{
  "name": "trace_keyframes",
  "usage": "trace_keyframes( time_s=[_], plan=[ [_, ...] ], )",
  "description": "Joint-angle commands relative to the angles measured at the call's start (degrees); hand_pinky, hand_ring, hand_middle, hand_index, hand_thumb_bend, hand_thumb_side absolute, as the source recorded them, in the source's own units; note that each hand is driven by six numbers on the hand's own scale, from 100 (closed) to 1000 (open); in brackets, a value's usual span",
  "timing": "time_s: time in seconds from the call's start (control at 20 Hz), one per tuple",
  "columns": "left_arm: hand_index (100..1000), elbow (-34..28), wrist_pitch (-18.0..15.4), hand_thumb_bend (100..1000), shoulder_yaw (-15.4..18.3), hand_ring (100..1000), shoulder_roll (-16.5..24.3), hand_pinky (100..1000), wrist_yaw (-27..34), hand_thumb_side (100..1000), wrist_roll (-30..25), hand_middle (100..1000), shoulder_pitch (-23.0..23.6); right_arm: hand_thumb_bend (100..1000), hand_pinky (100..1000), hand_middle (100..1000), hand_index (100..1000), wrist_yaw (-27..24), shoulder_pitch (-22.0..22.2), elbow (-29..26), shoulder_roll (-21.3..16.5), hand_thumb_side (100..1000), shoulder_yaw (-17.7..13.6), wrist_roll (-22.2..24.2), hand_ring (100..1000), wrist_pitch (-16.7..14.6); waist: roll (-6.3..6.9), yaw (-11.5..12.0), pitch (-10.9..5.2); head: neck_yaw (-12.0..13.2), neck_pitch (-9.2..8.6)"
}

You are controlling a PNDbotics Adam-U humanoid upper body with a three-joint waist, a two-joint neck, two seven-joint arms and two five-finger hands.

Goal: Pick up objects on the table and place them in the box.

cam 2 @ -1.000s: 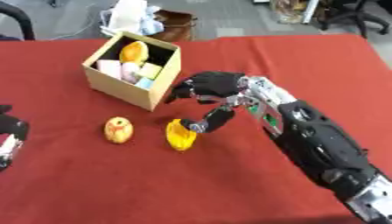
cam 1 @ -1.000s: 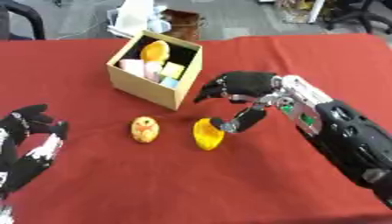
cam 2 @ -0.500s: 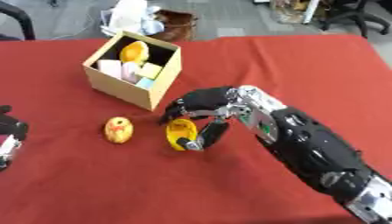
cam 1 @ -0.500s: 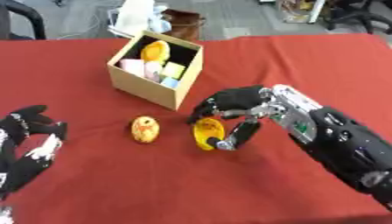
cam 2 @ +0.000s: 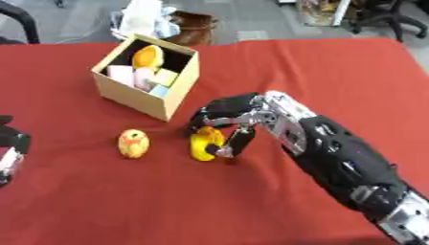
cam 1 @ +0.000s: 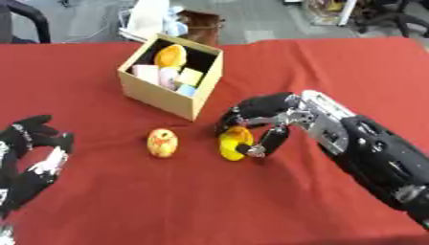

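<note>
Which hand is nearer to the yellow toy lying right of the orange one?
Right. The right hand is curled around the yellow toy, fingers above it and thumb on its right. The left hand rests open near the lower left corner, well beyond the orange toy.

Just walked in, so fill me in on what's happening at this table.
The robot is clearing a red table into a cardboard box that already holds several pastel blocks and a yellow-orange piece. Its right hand is curled round a yellow object on the cloth, fingers on the far side and thumb on the near side; the object has not been lifted yet. An orange-yellow fruit-shaped object lies just to its left, untouched. The left hand rests open at the lower left corner.
</note>
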Motion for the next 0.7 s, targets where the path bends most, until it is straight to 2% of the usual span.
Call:
trace_keyframes(
  time_s=[0.05,0.1,0.2,0.3,0.55,0.7],
  plan=[
    [775,-0.48,-0.04,413,0.51,562,0.67,714,-0.09,453,0.01,563,-0.41,100,760,457,637,-2.34,-1.67,-1.77,-1.74,100,-1.81,7.00,620,-3.26,-0.27,-0.11,-1.15,0.24,-0.60],
    [775,-0.47,-0.05,411,0.50,562,0.66,714,-0.09,454,0.00,563,-0.39,100,746,384,553,-3.08,-2.02,-2.37,-1.94,100,-2.08,7.19,586,-2.76,-0.29,-0.15,-1.18,0.27,-0.58],
    [775,-0.46,-0.08,410,0.50,561,0.64,714,-0.07,454,-0.02,563,-0.37,100,731,306,468,-4.40,-2.94,-3.71,-2.47,100,-2.64,7.10,551,-1.83,-0.31,-0.21,-1.24,0.33,-0.53],
    [775,-0.47,-0.09,410,0.53,561,0.67,714,-0.06,454,0.00,563,-0.32,100,726,273,433,-5.76,-4.05,-5.13,-3.17,100,-3.21,6.69,534,-0.88,-0.32,-0.24,-1.30,0.35,-0.51],
    [775,-0.50,-0.11,407,0.55,561,0.71,714,-0.03,455,0.01,563,-0.23,100,732,267,429,-7.12,-6.81,-7.91,-4.90,100,-5.07,5.26,534,1.43,-0.39,-0.18,-1.37,0.39,-0.51],
    [775,-0.52,-0.12,406,0.50,561,0.72,715,0.00,455,-0.03,563,-0.26,100,731,260,423,-6.75,-8.90,-7.40,-5.06,100,-6.28,3.92,527,2.47,-0.40,-0.04,-1.40,0.31,-0.55]
  ],
)
